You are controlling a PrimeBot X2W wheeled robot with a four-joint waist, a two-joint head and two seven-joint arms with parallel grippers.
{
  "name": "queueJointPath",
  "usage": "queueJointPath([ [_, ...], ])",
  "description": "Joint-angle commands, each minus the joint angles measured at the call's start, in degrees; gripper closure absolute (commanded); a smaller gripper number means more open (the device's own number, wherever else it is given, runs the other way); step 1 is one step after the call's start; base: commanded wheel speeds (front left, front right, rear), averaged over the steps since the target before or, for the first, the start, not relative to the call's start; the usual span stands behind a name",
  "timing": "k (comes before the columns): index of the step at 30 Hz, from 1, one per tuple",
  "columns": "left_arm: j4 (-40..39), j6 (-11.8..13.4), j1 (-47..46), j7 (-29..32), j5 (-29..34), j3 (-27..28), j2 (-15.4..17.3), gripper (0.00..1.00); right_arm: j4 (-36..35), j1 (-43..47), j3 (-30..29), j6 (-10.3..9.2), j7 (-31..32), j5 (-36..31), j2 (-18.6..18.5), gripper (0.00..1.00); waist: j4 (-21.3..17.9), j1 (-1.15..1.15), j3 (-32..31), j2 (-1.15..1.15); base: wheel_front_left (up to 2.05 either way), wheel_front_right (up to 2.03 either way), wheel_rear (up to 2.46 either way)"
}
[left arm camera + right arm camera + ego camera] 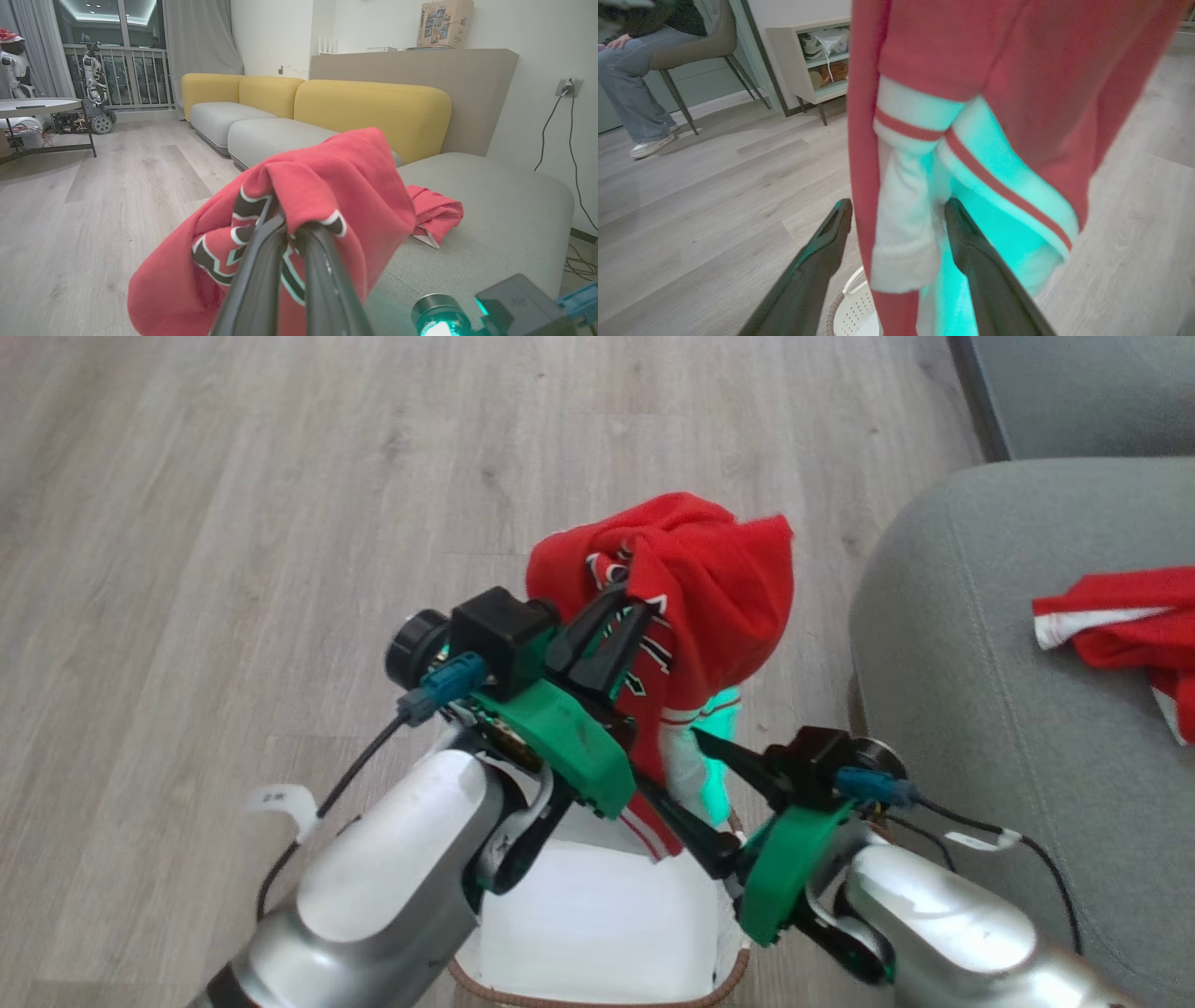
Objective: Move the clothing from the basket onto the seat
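My left gripper (624, 600) is shut on a red jersey (709, 579) with black lettering, held up above the white basket (467, 985). The left wrist view shows the jersey (336, 177) draped over those closed fingers (261, 261). Lower down, my right gripper (670, 758) is open, and the jersey's white striped hem (901, 224) hangs between its fingers without being pinched. The basket's handle and rim (852, 298) sit just below the right gripper (897, 205). A second red garment (1120, 625) lies on the grey seat (980, 663) to the right.
Wood floor (233, 523) surrounds the basket. Beyond the seat (504, 205) run yellow-backed sofa sections (369, 107). A person sits on a chair (635, 93) near a low cabinet (817, 60). A round table (37, 107) and a parked robot (93, 88) stand by the window.
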Motion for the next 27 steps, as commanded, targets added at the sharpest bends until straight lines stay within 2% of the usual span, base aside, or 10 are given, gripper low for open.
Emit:
queueJointPath([
  [1, -1.44, -0.38, -4.41, -0.14, -0.29, 1.82, -0.11, 1.0, -0.06, -2.41, 0.11, -0.01, -0.38, 0.75, 1.49, 0.0, 0.94, 0.0, -0.32, 0.0, 0.0, 0.0, 0.0],
  [10, -1.07, -1.01, -4.08, 0.22, -0.72, -0.1, -1.46, 1.0, 7.02, -4.37, -6.08, -0.01, -0.38, -2.71, 7.21, 0.0, 2.63, 0.0, -0.56, 0.0, 0.0, 0.0, 0.0],
  [11, -1.07, -1.02, -4.02, 0.24, -0.79, -0.14, -1.42, 1.0, 7.2, -4.25, -6.54, -0.01, -0.38, -3.08, 7.5, 0.03, 2.74, 0.0, -0.59, 0.0, 0.0, 0.0, 0.0],
  [12, -1.1, -1.0, -3.96, 0.26, -0.86, -0.16, -1.37, 1.0, 7.3, -4.12, -6.94, -0.01, -0.38, -3.41, 7.71, 0.27, 2.83, 0.0, -0.62, 0.0, 0.0, 0.0, 0.0],
  [13, -1.14, -0.96, -3.89, 0.27, -0.92, -0.17, -1.31, 1.0, 7.32, -3.95, -7.29, -0.01, -0.38, -3.69, 7.84, 0.59, 2.89, 0.0, -0.65, 0.0, 0.0, 0.0, 0.0],
  [14, -1.19, -0.9, -3.82, 0.27, -0.97, -0.15, -1.23, 1.0, 7.27, -3.75, -7.59, -0.01, -0.38, -3.93, 7.89, 1.0, 2.91, 0.0, -0.68, 0.0, 0.0, 0.0, 0.0],
  [27, -1.3, 0.24, -2.75, -0.08, -1.47, 0.53, 0.17, 1.0, 4.33, -1.27, -11.63, -0.01, -0.38, -5.1, 6.48, 1.0, 1.95, 0.0, -0.73, 0.0, 0.0, 0.0, 0.0],
])
